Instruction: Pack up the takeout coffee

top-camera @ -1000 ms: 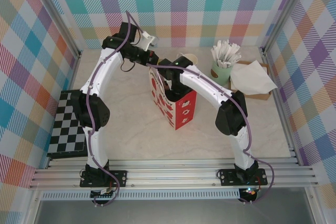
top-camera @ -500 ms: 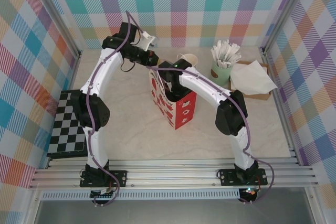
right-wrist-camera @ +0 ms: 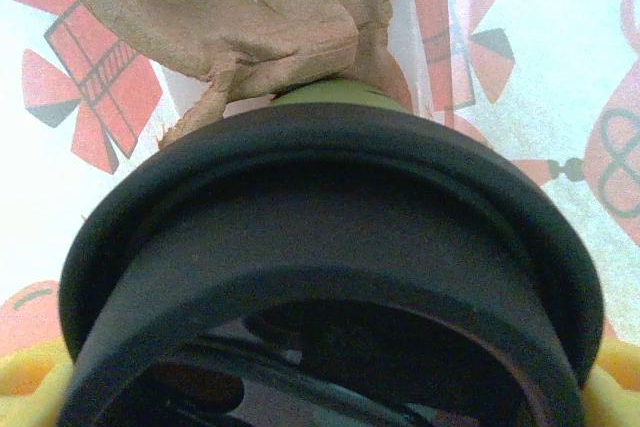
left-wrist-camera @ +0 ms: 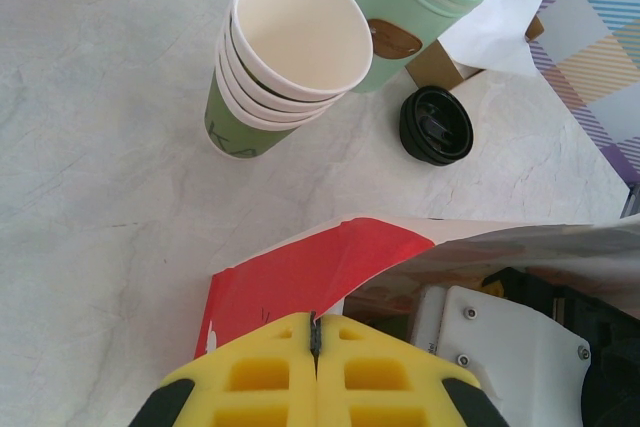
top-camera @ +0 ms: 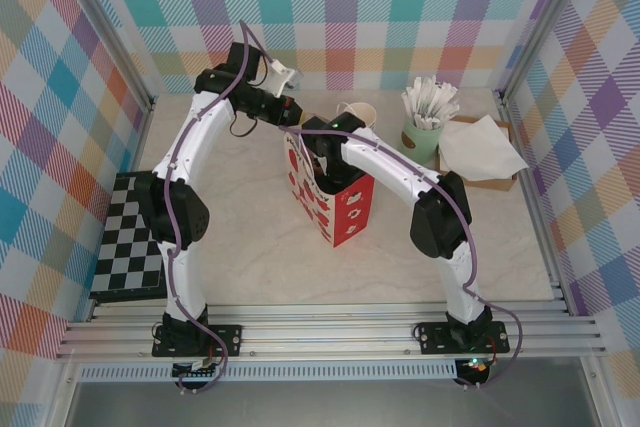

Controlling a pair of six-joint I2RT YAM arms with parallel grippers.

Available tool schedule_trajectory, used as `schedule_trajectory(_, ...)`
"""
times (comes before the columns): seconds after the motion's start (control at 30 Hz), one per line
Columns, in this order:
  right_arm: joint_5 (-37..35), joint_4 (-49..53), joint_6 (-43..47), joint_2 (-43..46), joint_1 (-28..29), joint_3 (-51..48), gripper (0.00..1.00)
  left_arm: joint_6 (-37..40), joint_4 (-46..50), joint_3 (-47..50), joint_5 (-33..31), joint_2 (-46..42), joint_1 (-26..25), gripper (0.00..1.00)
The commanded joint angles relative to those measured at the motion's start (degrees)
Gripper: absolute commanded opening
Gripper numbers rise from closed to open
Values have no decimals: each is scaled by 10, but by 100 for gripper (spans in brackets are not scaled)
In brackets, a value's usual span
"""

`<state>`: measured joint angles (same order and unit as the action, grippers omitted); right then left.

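Over the marble table (top-camera: 250, 257), both arms meet at the red-and-white paper bag (top-camera: 340, 209) standing in the middle.
The left gripper (left-wrist-camera: 315, 332) has its yellow jaws pressed together on the bag's upper rim, pinching the paper. The right gripper (right-wrist-camera: 320, 387) reaches down inside the bag, a yellow pad on either side of the takeout coffee (right-wrist-camera: 330, 237), which is clamped between them with its black lid towards the wrist. Behind the bag stand a mint-green pot (left-wrist-camera: 400, 7) of sachets and a stack of lidless cups (left-wrist-camera: 285, 57). A loose black lid (left-wrist-camera: 436, 125) lies beside them.
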<state>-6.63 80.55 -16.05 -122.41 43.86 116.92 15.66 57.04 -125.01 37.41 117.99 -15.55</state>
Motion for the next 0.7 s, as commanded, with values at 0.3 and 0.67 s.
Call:
schedule_trajectory(0.3, -3, 6, -6, 13, -2, -5, 63, 2, 20, 3, -13, -9, 7, 0)
schedule_trajectory(0.67, -1, -12, -3, 12, -2, -7, 63, 1, 21, 2, -9, -5, 7, 0)
